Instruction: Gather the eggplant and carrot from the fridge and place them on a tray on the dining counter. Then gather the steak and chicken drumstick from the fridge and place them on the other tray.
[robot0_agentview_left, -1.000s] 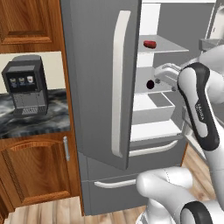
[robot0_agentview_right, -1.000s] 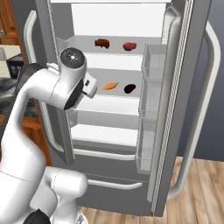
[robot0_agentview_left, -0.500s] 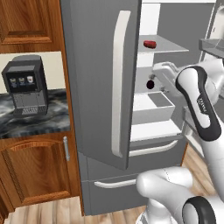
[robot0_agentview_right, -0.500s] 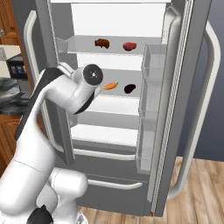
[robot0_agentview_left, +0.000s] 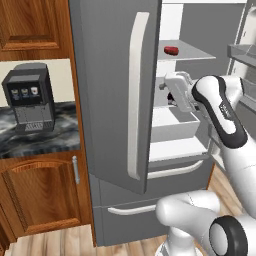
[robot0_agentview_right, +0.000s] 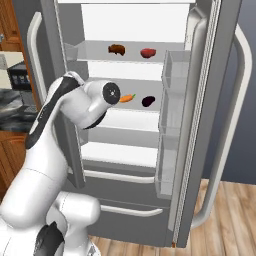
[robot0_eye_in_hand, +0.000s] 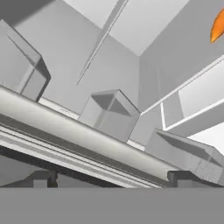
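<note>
The fridge (robot0_agentview_right: 200, 130) stands with its right door swung wide and its left door (robot0_agentview_left: 110, 75) partly open. On the top shelf lie the brown chicken drumstick (robot0_agentview_right: 116, 49) and the red steak (robot0_agentview_right: 148, 52), which also shows as the steak (robot0_agentview_left: 171, 50). The middle shelf holds the orange carrot (robot0_agentview_right: 127, 98) and the dark purple eggplant (robot0_agentview_right: 148, 101). My arm reaches in at that shelf, its wrist (robot0_agentview_right: 111, 92) just left of the carrot. My gripper (robot0_eye_in_hand: 111, 178) is open and holds nothing; the carrot (robot0_eye_in_hand: 217, 26) is at the upper right. Both trays and the dining counter are out of view.
Clear bins (robot0_agentview_right: 172, 100) line the inside of the right door. A white drawer (robot0_agentview_left: 172, 122) sits below my hand. Left of the fridge, a dark coffee machine (robot0_agentview_left: 27, 102) stands on a marbled counter (robot0_agentview_left: 62, 135) over wooden cabinets (robot0_agentview_left: 40, 200).
My arm has pushed further into the fridge at the middle shelf, bringing the wrist close to the carrot. The jaws have stayed open. The food has not moved.
</note>
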